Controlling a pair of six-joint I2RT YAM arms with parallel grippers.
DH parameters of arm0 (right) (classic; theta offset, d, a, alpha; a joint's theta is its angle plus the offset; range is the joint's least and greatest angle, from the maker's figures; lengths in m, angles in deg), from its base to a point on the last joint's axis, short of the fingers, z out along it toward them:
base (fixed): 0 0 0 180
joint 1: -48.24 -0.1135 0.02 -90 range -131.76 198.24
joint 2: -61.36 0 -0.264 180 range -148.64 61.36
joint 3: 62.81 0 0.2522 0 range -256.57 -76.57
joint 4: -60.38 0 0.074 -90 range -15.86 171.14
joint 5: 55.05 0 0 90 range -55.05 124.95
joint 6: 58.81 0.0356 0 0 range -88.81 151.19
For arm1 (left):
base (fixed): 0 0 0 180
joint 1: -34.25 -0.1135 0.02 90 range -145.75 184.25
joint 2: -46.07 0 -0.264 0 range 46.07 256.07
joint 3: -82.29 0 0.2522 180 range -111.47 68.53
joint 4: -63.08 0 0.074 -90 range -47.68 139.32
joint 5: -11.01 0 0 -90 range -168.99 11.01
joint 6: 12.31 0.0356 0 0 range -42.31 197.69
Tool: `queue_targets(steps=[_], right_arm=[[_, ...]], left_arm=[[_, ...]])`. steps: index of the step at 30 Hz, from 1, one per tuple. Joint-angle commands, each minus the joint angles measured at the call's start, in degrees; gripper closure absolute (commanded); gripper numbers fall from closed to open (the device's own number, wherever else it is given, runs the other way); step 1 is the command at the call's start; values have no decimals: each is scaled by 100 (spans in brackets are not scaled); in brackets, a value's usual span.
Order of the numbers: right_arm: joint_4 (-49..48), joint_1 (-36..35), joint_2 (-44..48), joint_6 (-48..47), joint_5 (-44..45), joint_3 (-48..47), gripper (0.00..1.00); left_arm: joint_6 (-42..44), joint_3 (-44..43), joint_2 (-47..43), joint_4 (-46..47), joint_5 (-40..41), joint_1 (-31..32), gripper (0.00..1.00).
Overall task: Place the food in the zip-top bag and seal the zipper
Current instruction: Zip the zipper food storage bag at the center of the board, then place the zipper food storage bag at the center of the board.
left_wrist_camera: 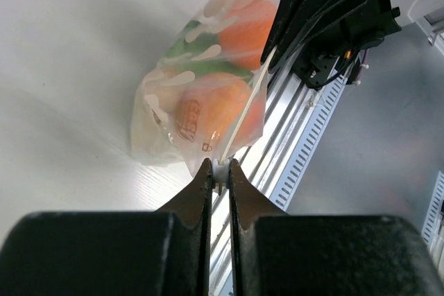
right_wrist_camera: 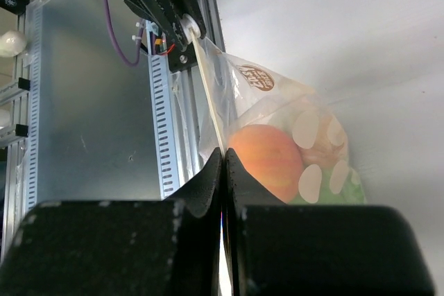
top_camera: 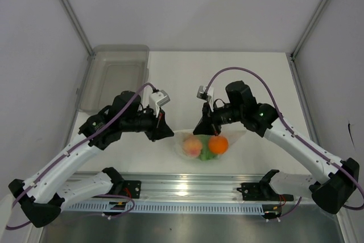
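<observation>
left pincer (left_wrist_camera: 220,168) and right pincer (right_wrist_camera: 223,156) each clench the top strip of the zip-top bag (left_wrist_camera: 154,128) holding 2 orange fruits (top_camera: 218,144).

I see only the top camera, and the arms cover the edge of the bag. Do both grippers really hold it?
Observer: Yes. In the left wrist view the left gripper is shut on the top strip of the bag.
Operator: And the right one?
Observer: The right wrist view shows the right gripper shut on the same strip, which runs straight between the two.
Operator: Is the strip closed?
Observer: It looks like one flat band, but I cannot tell if it is sealed.
</observation>
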Motion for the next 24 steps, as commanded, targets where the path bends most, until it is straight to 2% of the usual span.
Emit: queue_targets(steps=[1,3,8,11,12,13,18,20,24], right_arm=[[80,89,275,153,254,9,100],[54,19,337,241,341,62,100],[-78,-200,275,443,692,176,100],[-332,-288,232,628,825,326,100],[-455,-297,214,732,886,352,100],[-517,-297,196,768,982,405,100],[-562,-254,-171,742,1510,195,100],[-439,-105,-444,541,1860,-95,100],[-342,281,-831,320,1959,-561,100]], left_arm=[[61,1,-252,-342,464,-120,99],[-9,19,-252,-281,535,-128,99],[-97,151,-278,-35,386,-128,61],[-176,195,-445,229,551,-128,29],[-202,152,-472,255,657,-128,7],[-220,125,-507,273,780,-128,1],[-475,46,-823,431,2045,-128,0],[-493,72,-972,580,2038,-128,0],[-493,133,-1060,590,1810,-120,1]])
